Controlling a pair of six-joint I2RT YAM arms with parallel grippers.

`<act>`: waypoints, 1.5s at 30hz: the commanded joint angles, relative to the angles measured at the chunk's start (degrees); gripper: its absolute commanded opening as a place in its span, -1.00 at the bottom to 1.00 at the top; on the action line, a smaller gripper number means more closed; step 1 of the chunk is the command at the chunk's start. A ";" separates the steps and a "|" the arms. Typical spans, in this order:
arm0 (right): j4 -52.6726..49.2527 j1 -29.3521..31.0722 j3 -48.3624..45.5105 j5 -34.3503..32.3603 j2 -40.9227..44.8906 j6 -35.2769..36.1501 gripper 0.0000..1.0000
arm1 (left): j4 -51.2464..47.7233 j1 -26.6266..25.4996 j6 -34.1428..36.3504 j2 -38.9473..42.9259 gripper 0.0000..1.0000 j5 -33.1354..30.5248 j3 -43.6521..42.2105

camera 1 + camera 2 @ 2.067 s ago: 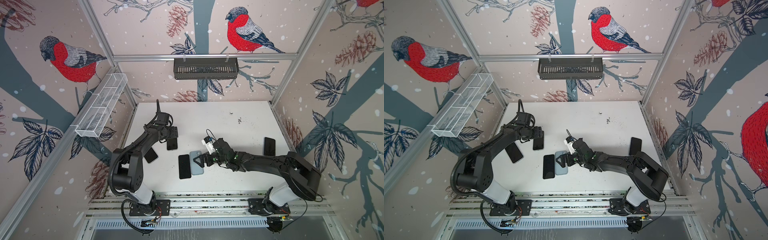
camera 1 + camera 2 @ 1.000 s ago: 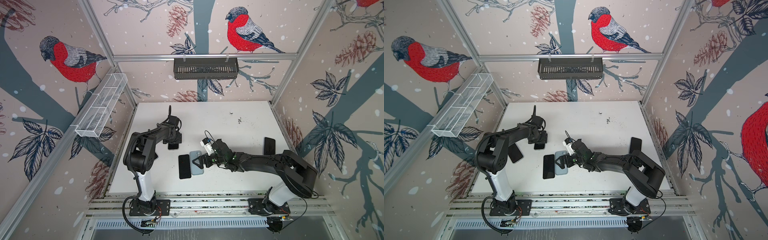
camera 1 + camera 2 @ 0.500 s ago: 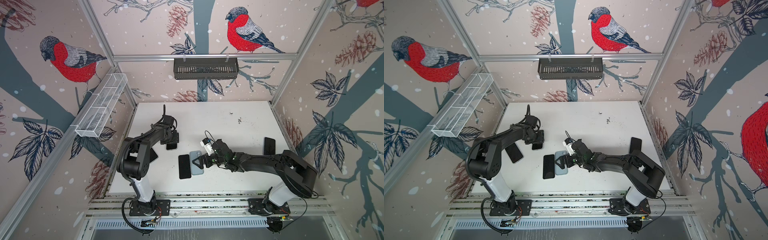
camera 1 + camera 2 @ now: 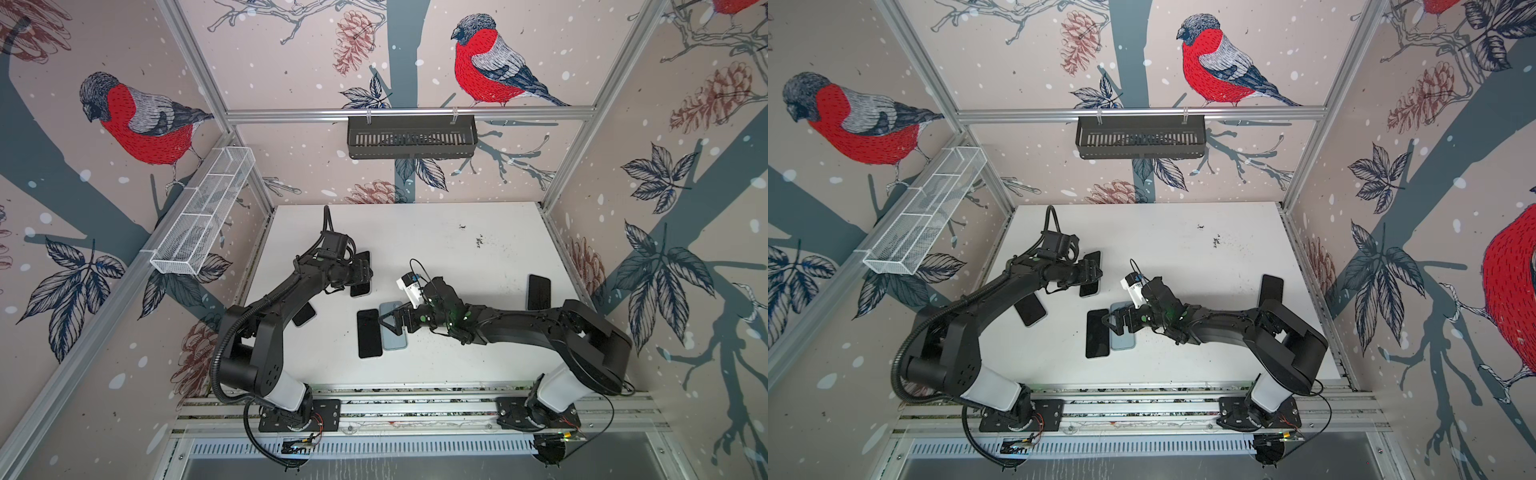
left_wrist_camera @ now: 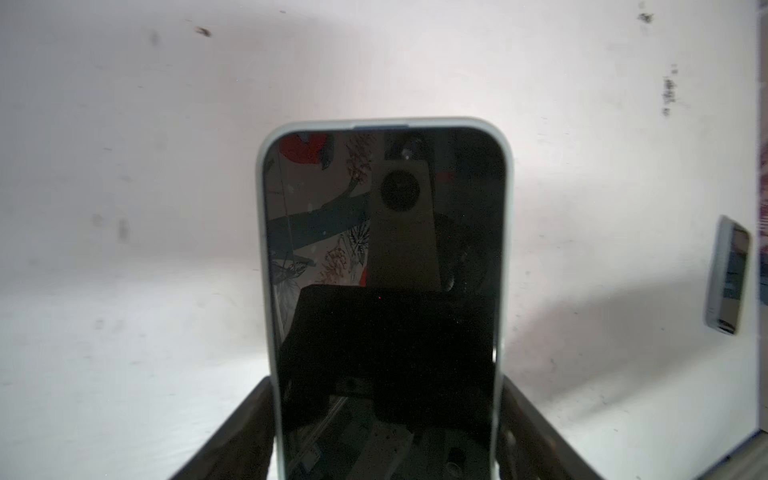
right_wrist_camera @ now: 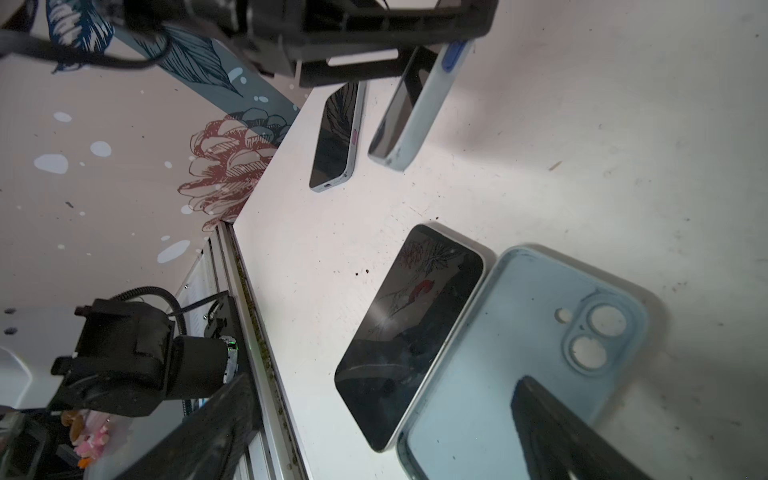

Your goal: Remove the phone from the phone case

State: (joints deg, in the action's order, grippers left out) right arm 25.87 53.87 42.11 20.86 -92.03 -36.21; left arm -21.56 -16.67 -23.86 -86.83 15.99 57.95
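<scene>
my left gripper (image 4: 360, 272) squeezes the phone (image 5: 384, 249) in its pale case (image 5: 261, 208) by the sides, tipped up over the table (image 4: 457, 249) — i'd bring my wide-open right gripper (image 4: 392, 324) across and peel one corner slowly.

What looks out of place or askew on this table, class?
The cased phone clamped in the left gripper sits tilted, one end raised, unlike the bare phone lying flat. Also, dark specks dirty the table towards its far side.
</scene>
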 commanded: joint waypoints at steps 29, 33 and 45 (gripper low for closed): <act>6.07 -3.33 2.80 0.01 -4.11 -7.89 -0.77 | 31.13 -19.21 -21.91 17.77 -0.09 -10.89 -23.25; 3.72 -3.77 2.20 0.39 -1.82 -5.41 -0.97 | 33.19 -19.97 -20.36 19.27 0.44 -10.08 -23.35; 5.23 -13.14 -14.81 0.93 28.69 22.99 -0.99 | 24.66 -20.18 10.17 27.13 0.96 8.37 -13.04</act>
State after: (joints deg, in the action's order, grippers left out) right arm 23.99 41.47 30.81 19.57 -68.93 -26.24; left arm 7.33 -36.73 -27.68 -59.72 15.16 41.32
